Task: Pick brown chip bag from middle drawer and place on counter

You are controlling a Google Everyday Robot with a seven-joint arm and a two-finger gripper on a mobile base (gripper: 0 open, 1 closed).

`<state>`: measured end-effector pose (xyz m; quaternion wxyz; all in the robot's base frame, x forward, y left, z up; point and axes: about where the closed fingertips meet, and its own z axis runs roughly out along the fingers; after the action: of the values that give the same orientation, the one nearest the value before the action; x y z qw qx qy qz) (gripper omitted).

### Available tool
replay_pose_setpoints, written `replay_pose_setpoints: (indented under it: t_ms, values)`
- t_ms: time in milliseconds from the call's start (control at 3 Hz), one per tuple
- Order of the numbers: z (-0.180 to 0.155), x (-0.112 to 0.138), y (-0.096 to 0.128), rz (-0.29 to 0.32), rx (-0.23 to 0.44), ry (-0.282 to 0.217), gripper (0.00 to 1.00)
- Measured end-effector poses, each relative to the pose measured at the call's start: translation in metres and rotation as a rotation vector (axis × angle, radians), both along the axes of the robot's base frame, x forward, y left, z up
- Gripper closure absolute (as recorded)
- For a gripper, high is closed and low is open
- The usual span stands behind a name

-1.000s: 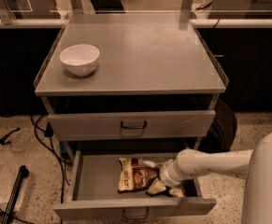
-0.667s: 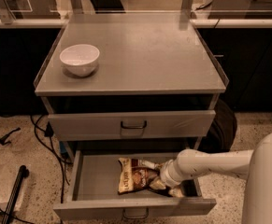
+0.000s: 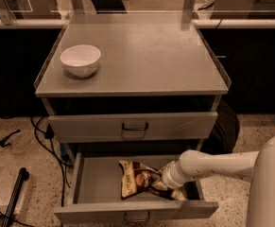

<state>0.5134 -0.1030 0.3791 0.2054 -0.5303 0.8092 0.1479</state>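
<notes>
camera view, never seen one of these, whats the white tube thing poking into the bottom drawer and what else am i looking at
This is a single camera looking down at a grey metal cabinet from the front; where it is mounted is not known. The white tube is a robot arm, reaching in from the robot's body at the right edge. Its tool, the grasping part at the tip, is down inside the open middle drawer, against the right end of a brown chip bag lying there. Whether it has hold of the bag does not show. The drawer above is closed. The counter, the cabinet's flat top, carries a white bowl on its left side.
</notes>
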Motion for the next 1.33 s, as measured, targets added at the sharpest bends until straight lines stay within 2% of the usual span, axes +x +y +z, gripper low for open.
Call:
replay_pose_setpoints:
  t_ms: [333, 667, 1000, 1333]
  values:
    - [0.005, 0.0, 0.0, 0.0, 0.0, 0.0, 1.0]
    - [0.044, 0.0, -0.015, 0.026, 0.022, -0.012, 1.0]
    - [0.047, 0.0, -0.013, 0.03, 0.023, -0.013, 1.0]
    - [0.081, 0.002, -0.008, 0.033, 0.035, -0.029, 1.0]
